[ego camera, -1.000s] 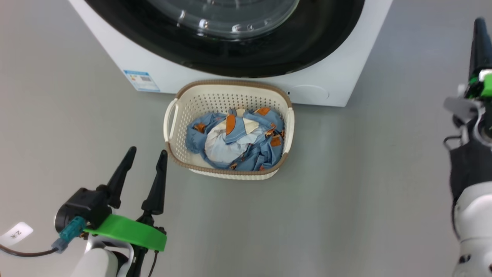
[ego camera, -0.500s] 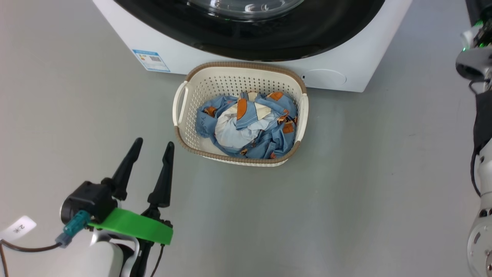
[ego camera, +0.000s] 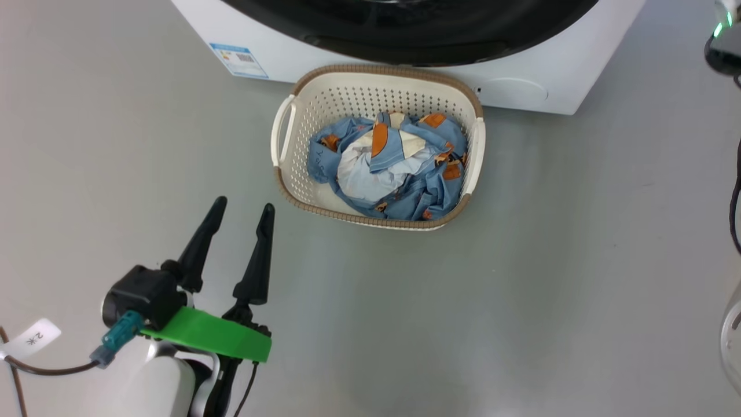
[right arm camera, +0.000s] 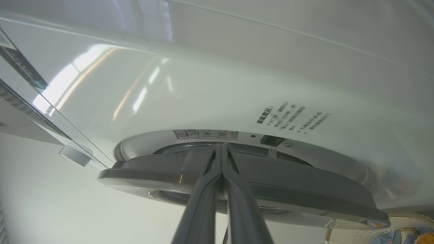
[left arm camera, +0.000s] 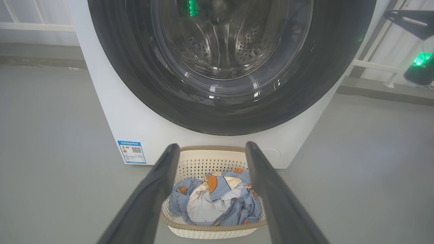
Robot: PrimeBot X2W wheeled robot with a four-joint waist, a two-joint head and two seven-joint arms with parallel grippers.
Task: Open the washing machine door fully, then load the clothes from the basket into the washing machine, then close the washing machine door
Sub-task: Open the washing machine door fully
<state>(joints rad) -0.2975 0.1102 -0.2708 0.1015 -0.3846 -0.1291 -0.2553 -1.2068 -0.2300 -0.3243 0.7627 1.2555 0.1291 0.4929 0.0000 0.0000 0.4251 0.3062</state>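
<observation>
The cream basket (ego camera: 379, 69) stands on the floor against the white washing machine (ego camera: 521, 87) and holds the blue bear-print clothes (ego camera: 388, 168). The bottom of the black washing machine door (ego camera: 405, 40) runs along the top edge. My left gripper (ego camera: 245, 203) is open and empty, hovering left of and nearer than the basket. From its wrist I see the door (left arm camera: 230, 67), the basket (left arm camera: 210, 230) and the clothes (left arm camera: 213, 203) between its fingers. My right gripper (right arm camera: 221, 145) is shut, its tips at the rim of the door (right arm camera: 305, 193), which stands slightly ajar.
Grey floor (ego camera: 579, 260) spreads around the basket. A blue label (ego camera: 238, 59) marks the machine's lower left corner. Part of my right arm (ego camera: 723, 46) shows at the right edge, and again in the left wrist view (left arm camera: 408, 22) beside a white railing.
The head camera has moved, shifting machine and basket up and right in the picture. My right arm has slid up the right edge, mostly out of the picture. The left gripper stays open.
</observation>
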